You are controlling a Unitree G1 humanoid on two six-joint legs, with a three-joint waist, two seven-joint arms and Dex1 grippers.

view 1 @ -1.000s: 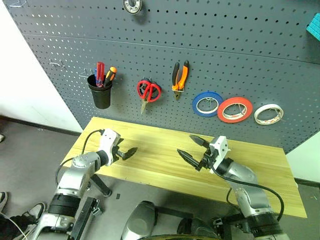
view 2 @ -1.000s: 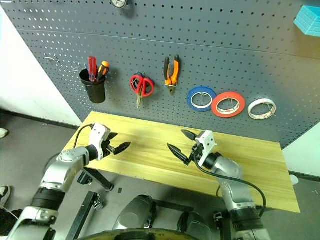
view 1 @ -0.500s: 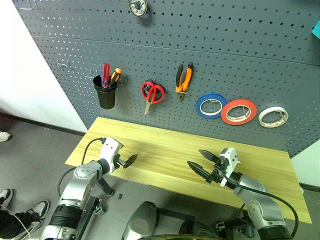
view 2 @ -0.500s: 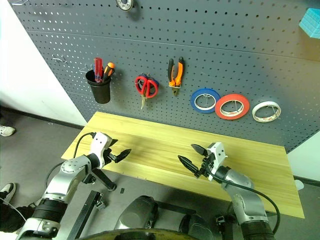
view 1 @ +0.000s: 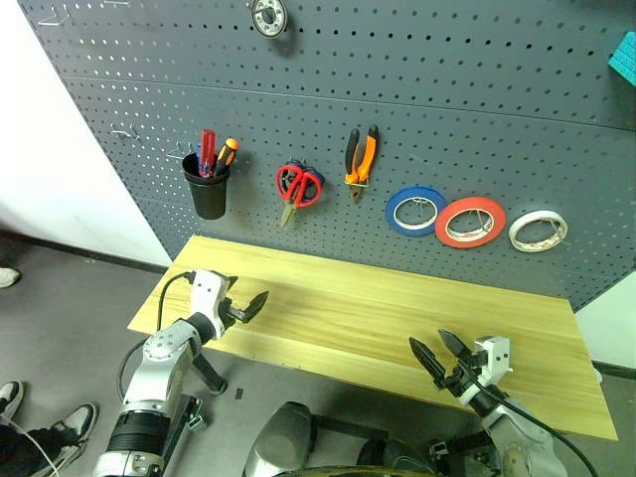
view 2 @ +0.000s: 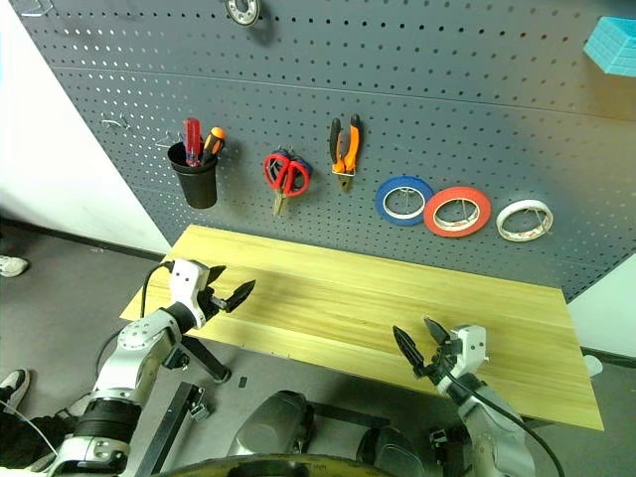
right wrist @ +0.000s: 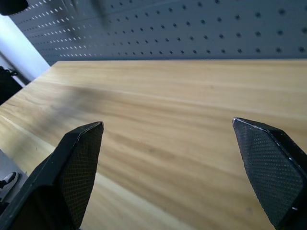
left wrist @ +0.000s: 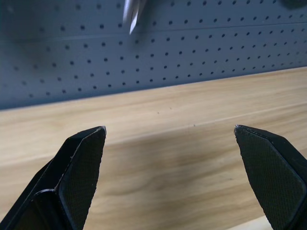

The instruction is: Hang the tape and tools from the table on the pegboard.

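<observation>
Hovering over the table [view 1: 328, 298], both arms empty. Left gripper [view 1: 250, 304] sits at the table's left end near the front edge, forearm bent in from the left, fingers spread wide and pointing right along the wood, nothing between them. Right gripper [view 1: 434, 353] low at the front edge on the right side, fingers pointing left and a bit up, also fully spread and holding nothing; its arm is cut off by the bottom of the frame.

Pegboard [view 1: 477, 119] already carries everything: red-orange tape [view 1: 470, 222] between blue roll [view 1: 415, 210] and white roll [view 1: 538, 231], pliers [view 1: 360, 156] and red scissors [view 1: 297, 185] on hooks, red screwdriver [view 1: 206, 151] standing in black cup [view 1: 209, 189] with an orange-handled one. Something blue hides behind the scissors, can't make it out. In the left wrist view the metal tip at the top is blurred.

Versus a second ago: right gripper dropped down and back toward the table's near-right edge; left gripper roughly same place. Hung items unchanged.
</observation>
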